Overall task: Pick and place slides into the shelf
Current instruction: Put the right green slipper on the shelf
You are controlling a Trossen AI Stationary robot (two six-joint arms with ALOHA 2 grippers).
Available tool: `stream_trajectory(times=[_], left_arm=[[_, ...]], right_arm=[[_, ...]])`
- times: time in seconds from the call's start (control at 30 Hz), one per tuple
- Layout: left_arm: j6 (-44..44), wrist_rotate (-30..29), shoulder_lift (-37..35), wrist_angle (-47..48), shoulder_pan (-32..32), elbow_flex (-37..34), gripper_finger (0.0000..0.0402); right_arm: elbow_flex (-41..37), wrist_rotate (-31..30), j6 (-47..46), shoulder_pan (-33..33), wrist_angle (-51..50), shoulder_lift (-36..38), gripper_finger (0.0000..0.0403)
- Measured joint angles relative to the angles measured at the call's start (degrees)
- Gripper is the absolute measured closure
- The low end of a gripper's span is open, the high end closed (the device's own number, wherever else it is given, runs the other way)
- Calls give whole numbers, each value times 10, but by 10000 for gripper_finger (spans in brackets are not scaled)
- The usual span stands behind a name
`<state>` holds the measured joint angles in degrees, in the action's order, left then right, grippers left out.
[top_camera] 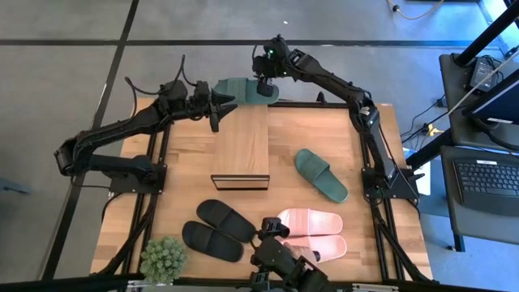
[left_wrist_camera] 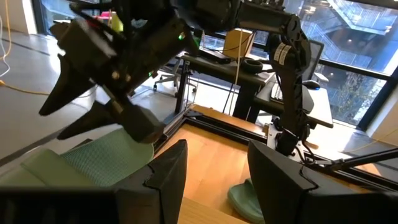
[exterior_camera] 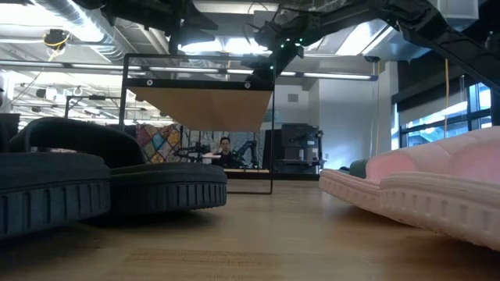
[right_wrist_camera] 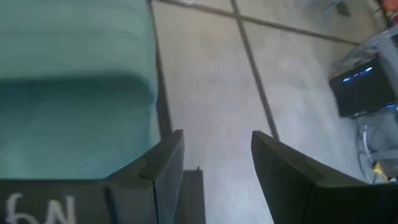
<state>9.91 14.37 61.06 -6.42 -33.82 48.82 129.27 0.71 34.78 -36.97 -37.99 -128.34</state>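
Observation:
A dark green slide (top_camera: 243, 91) sits high up at the far end of the shelf (top_camera: 242, 146), lying crosswise between my two grippers. What bears it does not show. My left gripper (top_camera: 220, 104) stands open at its left end, pointing nearly level, and its gap (left_wrist_camera: 217, 149) shows tabletop, part of the second green slide and a bit of the shelf's top. My right gripper (top_camera: 263, 88) slants down over the slide's right part, open, and its gap (right_wrist_camera: 214, 137) shows only floor. In both wrist views the slide (left_wrist_camera: 93, 162) (right_wrist_camera: 74, 124) lies beside one finger, outside the gap. My left gripper has the green slide's sole (left_wrist_camera: 124, 152) close along the outer side of one finger (left_wrist_camera: 165, 180). I cannot tell whether they touch. My right gripper has the slide's sole (right_wrist_camera: 124, 130) beside the outer side of one finger (right_wrist_camera: 165, 168). I cannot tell whether they touch there either.
The second green slide (top_camera: 320, 174) lies on the table right of the shelf. The black pair (top_camera: 217, 227) and the pink pair (top_camera: 312, 233) lie near the front edge, with a small potted plant (top_camera: 164, 258) at the front left. A person (exterior_camera: 225, 148) sits far behind the table.

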Motion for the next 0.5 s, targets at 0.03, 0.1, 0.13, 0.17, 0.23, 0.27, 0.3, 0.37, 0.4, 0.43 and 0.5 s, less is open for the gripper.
stream_trajectory(times=[0.03, 0.1, 0.13, 0.17, 0.23, 0.27, 0.3, 0.37, 0.4, 0.43, 0.5], left_arm=[[0, 0, 0, 0, 0, 0, 240], [0, 0, 0, 0, 0, 0, 240], [0, 0, 0, 0, 0, 0, 240], [0, 0, 0, 1, 0, 0, 240], [0, 0, 0, 3, 0, 0, 240], [0, 0, 0, 4, 0, 0, 240], [0, 0, 0, 6, 0, 0, 240], [0, 0, 0, 9, 0, 0, 240], [0, 0, 0, 11, 0, 0, 240], [0, 0, 0, 13, 0, 0, 240], [0, 0, 0, 14, 0, 0, 240]], right_arm=[[0, 0, -1, 0, 1, 0, 214], [0, 0, -1, 0, 1, 1, 214], [0, 0, -1, 0, 1, 2, 214], [0, 0, -3, 0, 1, 2, 214], [0, 0, -11, 0, 0, 1, 214], [0, 0, -13, -1, 0, 1, 214], [0, 0, -14, -2, 1, 1, 214], [-2, 0, -15, -4, 9, 0, 214], [-2, 0, -16, -5, 10, -1, 214], [-2, 0, -17, -6, 10, -1, 214], [-3, 0, -17, -8, 9, -3, 214]])
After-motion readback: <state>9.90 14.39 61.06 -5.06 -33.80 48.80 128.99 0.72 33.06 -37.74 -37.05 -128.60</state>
